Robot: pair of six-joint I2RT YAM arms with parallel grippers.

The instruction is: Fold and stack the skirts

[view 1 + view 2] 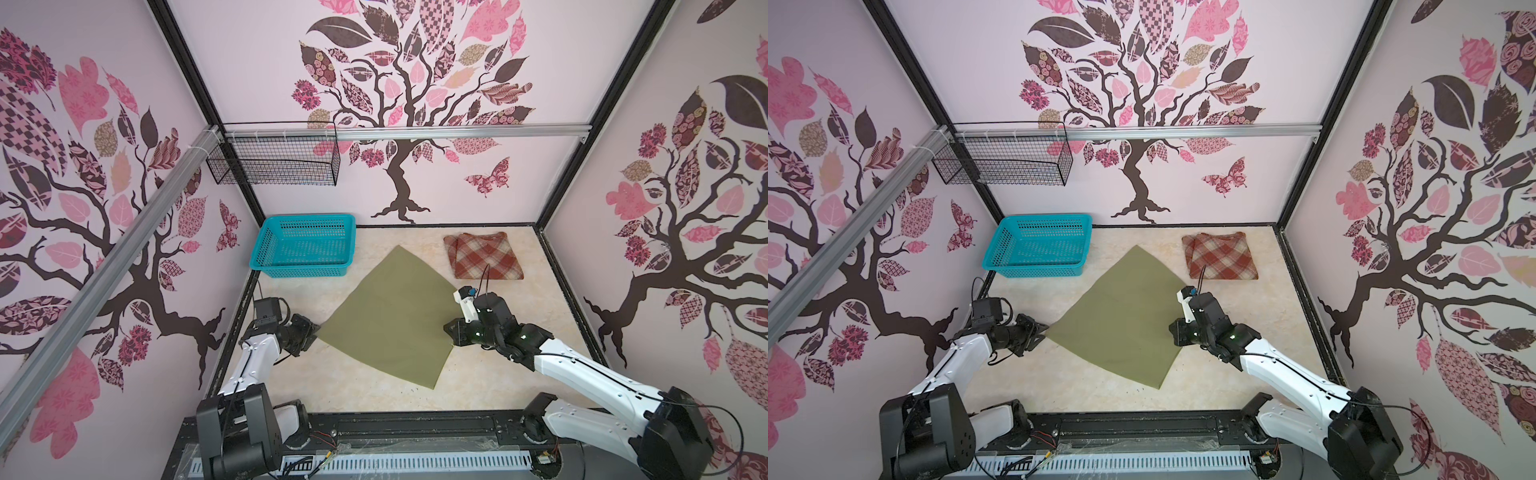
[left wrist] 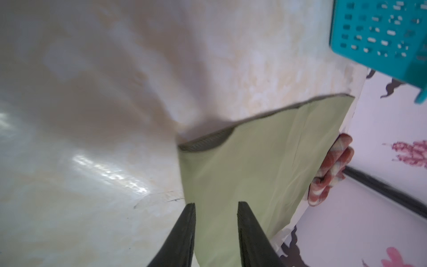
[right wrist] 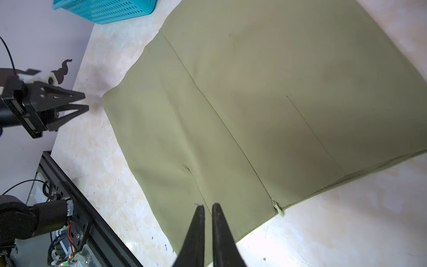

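No writing, label, brand, number or sign can be read in any of the views.

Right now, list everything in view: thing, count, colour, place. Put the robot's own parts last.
olive-green skirt: one, plain olive, spread flat in the middle of the table
plaid skirt: one, rust-red and cream, folded, at the far right of the table, apart from the green one
plastic basket: one, turquoise, far left corner of the table, nothing visible in it
wire basket: one, black, hanging high at the back left
table: one, cream marbled top
left claw: one, black, jaws apart, just off the olive-green skirt's left corner, holding nothing
right claw: one, black, jaws a narrow slit apart, over the olive-green skirt's right edge
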